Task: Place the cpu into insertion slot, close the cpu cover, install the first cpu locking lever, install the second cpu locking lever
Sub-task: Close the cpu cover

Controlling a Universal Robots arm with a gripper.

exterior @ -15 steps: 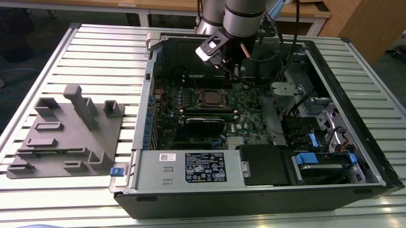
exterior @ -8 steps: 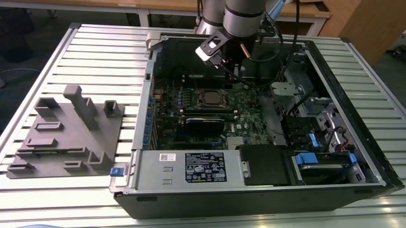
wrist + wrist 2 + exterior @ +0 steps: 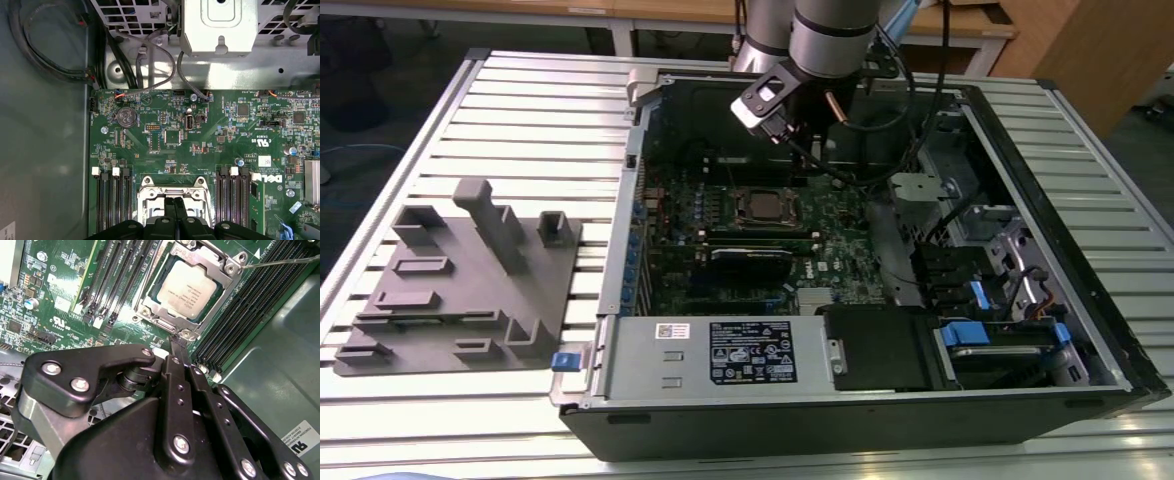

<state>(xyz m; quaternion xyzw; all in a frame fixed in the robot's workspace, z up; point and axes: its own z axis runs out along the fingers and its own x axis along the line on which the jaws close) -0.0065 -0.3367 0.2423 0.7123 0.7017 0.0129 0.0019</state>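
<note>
An open PC case [image 3: 854, 425] is seen lying on a slatted metal table [image 3: 520, 100] in the exterior view. A grey moulded fixture [image 3: 460, 270] sits on the table at the view's left, apart from the case. Inside the case a green mobo [image 3: 674, 275] is laid flat, w/ a labelled PSU [image 3: 720, 350] along the near wall. The slot [image 3: 761, 207] is seen near the board's middle. The arm [image 3: 834, 30] comes down from the top edge, and its wrist end is held over the board just beyond the slot.

In the second wrist view the gripper [image 3: 176, 342] is shown w/ its black fingers pressed together and nothing between them. The tips are held just beside one corner of the slot. The cpu [image 3: 189, 290] is seated in the slot, silver top up. The cover [image 3: 150, 302] is laid down flat around it. A thin wire lever [image 3: 280, 262] runs out from the cover's corner across the RAM slots [image 3: 107, 280]; whether it is latched cannot be told.

In the first wrist view the joined fingertips are seen in front of the cover's shiny frame, w/ RAM slots on either side. A coin battery [image 3: 126, 117], loose cables [image 3: 145, 65] and a metal bracket [image 3: 220, 25] lie beyond.
</note>
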